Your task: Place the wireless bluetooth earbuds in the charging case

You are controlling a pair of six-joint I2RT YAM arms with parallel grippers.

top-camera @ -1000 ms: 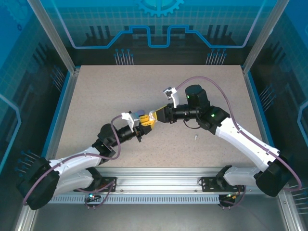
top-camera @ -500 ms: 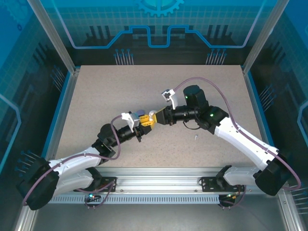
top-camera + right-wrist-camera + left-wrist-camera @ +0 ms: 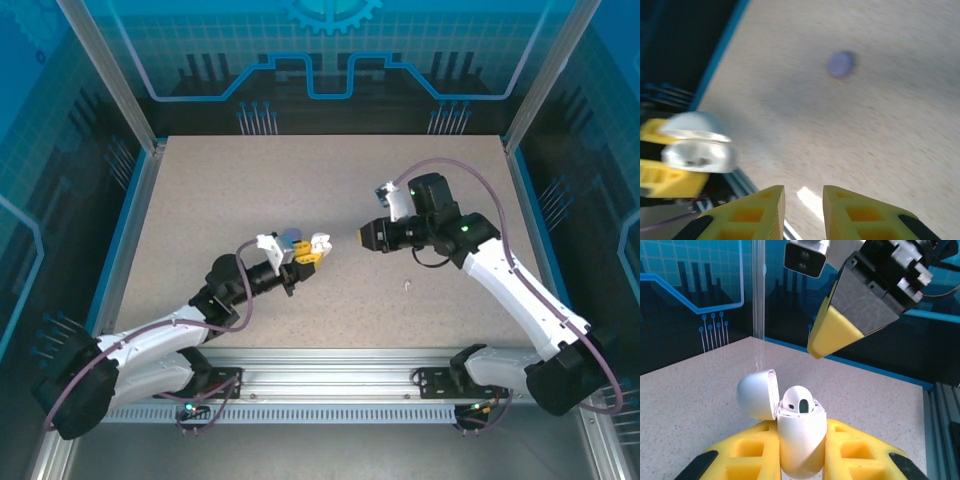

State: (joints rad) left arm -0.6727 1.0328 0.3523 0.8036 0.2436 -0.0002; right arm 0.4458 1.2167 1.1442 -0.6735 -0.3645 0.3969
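My left gripper point(image 3: 311, 250) is shut on a white charging case point(image 3: 800, 440), held upright between its yellow fingers point(image 3: 860, 450). The case lid point(image 3: 757, 395) is swung open to the left, and one white earbud point(image 3: 799, 401) sits in the case mouth. In the blurred right wrist view the case point(image 3: 697, 145) is at the left. My right gripper point(image 3: 364, 236) hovers a short way to the right of the case, apart from it; its fingers point(image 3: 757, 210) stand open with nothing between them. A tiny white earbud point(image 3: 407, 286) lies on the table below the right arm.
A small pale purple round object point(image 3: 290, 236) lies on the table just behind the left gripper and shows as a blurred spot point(image 3: 841, 64) in the right wrist view. The speckled beige table point(image 3: 240, 180) is ringed by blue walls and metal posts.
My right gripper has pulled back to the right, away from the case it was touching a second ago. The left gripper has held the case almost still.
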